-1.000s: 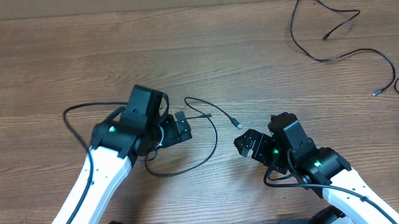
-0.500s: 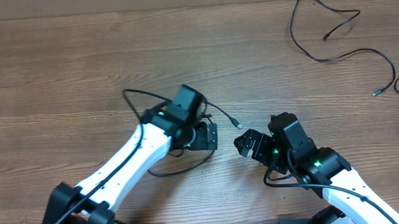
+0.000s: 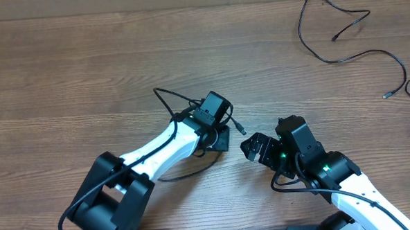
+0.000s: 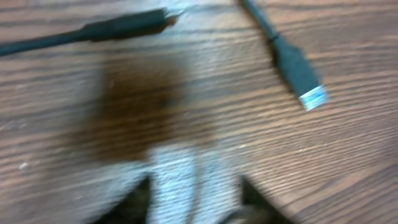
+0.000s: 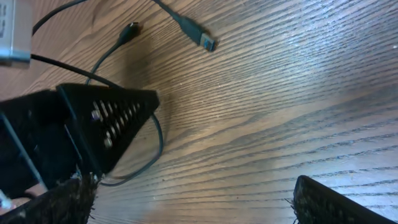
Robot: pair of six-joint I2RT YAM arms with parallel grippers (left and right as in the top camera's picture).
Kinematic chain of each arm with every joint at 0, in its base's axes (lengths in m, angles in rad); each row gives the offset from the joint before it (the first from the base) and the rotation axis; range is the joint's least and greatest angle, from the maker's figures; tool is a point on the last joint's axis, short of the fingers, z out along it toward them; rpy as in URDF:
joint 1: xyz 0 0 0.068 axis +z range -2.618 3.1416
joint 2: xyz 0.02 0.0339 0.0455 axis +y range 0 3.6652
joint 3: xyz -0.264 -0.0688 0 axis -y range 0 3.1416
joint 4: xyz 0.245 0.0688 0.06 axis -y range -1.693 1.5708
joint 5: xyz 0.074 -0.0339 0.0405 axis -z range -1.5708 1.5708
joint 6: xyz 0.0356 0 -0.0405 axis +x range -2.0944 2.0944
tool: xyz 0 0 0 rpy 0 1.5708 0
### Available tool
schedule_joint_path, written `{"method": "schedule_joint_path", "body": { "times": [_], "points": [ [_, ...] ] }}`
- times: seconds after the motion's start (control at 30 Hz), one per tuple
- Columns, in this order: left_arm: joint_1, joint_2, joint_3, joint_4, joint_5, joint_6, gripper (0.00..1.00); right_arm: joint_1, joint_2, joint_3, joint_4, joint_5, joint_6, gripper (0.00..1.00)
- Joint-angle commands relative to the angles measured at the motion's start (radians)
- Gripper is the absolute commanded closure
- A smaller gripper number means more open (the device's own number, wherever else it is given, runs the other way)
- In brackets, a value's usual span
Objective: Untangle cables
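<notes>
Cables (image 3: 355, 54) are lying in two places on the wooden table (image 3: 71, 58). Some loose strands are resting well apart at the back right, and the near cable (image 5: 160, 138) is lying at the middle, between the two grippers. The left arm (image 3: 161, 143) is reaching across to it, and the left gripper (image 3: 221, 135) is hanging low, just over this cable. Its wrist view is blurred, so I cannot tell whether its jaws, about half open and closing, are holding anything. The right gripper (image 3: 251, 147) is waiting just beside it with jaws spread wide and nothing between them.

I am judging that the step in hand is taking hold of the near cable close to its end. The flat plug (image 4: 300, 78) and the round tip (image 4: 140, 20) are lying bare on the wood, just in front of the left fingers. The next move is calling for a grip on one strand only, then a slow pull away from the loop, perhaps with the right gripper pinning the other part.
</notes>
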State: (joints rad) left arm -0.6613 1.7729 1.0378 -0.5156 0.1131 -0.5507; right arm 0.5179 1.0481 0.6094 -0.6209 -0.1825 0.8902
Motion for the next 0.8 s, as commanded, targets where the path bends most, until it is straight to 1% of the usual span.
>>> {"method": "schedule_joint_path", "body": {
  "times": [0.0, 0.07, 0.2, 0.3, 0.4, 0.43, 0.5, 0.53, 0.6, 0.67, 0.77],
  "points": [
    [-0.001, -0.002, 0.01, 0.028, 0.033, -0.001, 0.96, 0.004, -0.004, -0.008, 0.008, 0.009, 0.0, 0.0],
    [0.014, -0.009, 0.04, 0.013, 0.034, 0.012, 0.96, 0.004, -0.004, -0.008, 0.007, 0.01, 0.0, 0.0],
    [0.069, -0.03, 0.152, -0.077, 0.034, -0.001, 0.96, 0.004, -0.004, -0.008, 0.008, 0.01, 0.0, 0.0],
    [0.124, -0.044, 0.262, -0.166, 0.034, -0.082, 0.96, 0.004, -0.004, -0.008, 0.034, 0.01, 0.0, 0.0],
    [0.189, -0.054, 0.385, -0.27, 0.046, -0.215, 0.96, 0.004, -0.004, -0.008, 0.047, 0.005, -0.005, 0.0],
    [0.205, -0.055, 0.416, -0.296, 0.057, -0.257, 0.96, 0.005, -0.004, -0.008, 0.054, -0.003, -0.027, 0.0],
    [0.24, -0.056, 0.48, -0.346, 0.113, -0.351, 0.96, 0.005, -0.004, -0.008, 0.099, -0.057, -0.179, 0.0],
    [0.255, -0.056, 0.506, -0.363, 0.153, -0.394, 0.96, 0.005, -0.004, -0.008, 0.133, -0.104, -0.279, 0.0],
    [0.277, -0.056, 0.541, -0.379, 0.231, -0.466, 0.96, 0.005, -0.004, -0.008, 0.201, -0.179, -0.399, 0.0],
    [0.292, -0.056, 0.558, -0.378, 0.315, -0.529, 0.96, 0.005, -0.004, -0.008, 0.273, -0.201, -0.447, 0.0],
    [0.302, -0.056, 0.561, -0.378, 0.42, -0.615, 0.96, 0.005, 0.012, -0.008, 0.402, -0.197, -0.451, 0.0]
  ]
}}
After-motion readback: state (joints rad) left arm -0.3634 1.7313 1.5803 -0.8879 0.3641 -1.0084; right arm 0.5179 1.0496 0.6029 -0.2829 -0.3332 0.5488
